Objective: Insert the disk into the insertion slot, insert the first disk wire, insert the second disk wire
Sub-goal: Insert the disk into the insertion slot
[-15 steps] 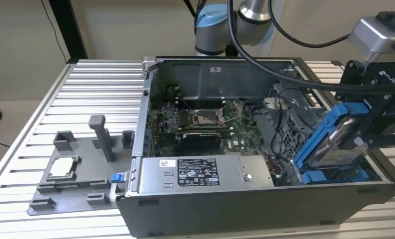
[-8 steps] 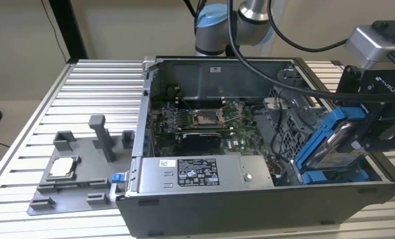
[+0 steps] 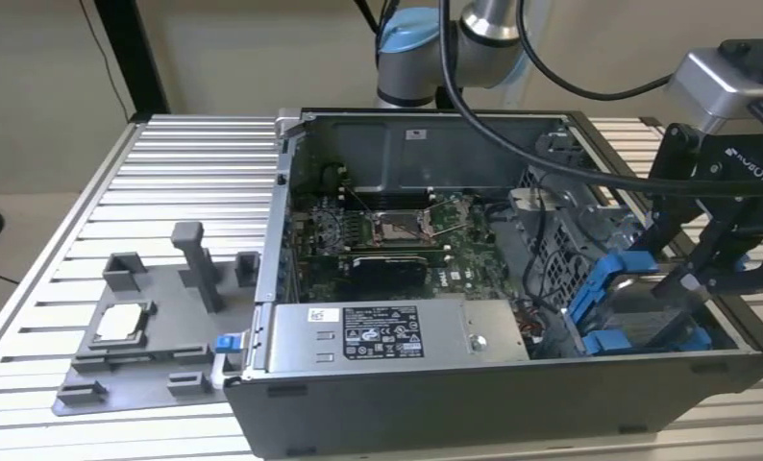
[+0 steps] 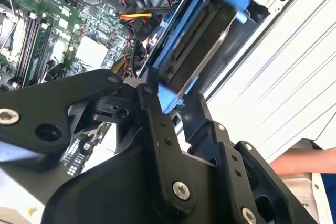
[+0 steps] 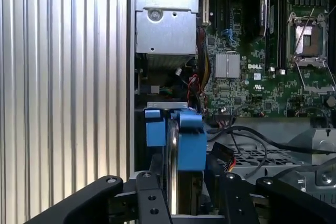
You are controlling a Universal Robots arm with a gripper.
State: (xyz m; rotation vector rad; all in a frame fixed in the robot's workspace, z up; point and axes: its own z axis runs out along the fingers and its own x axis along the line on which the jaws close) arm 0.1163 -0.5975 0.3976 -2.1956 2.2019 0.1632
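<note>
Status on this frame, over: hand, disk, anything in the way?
Robot hand shut on disk. It stands on edge, low inside PC case, seating unclear. Loose cables close beside it.

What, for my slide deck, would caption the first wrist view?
Gripper holds the blue-framed disk edge-on, near the motherboard.

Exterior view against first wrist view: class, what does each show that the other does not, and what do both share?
The exterior view adds the arm's base behind the computer case, and a grey tray of holders on the table at the exterior view's left. The first wrist view adds a small silver heat sink and the disk seen edge-on. Both share the gripper clamped on the disk in its blue frame, the green circuit board and the slatted table.
</note>
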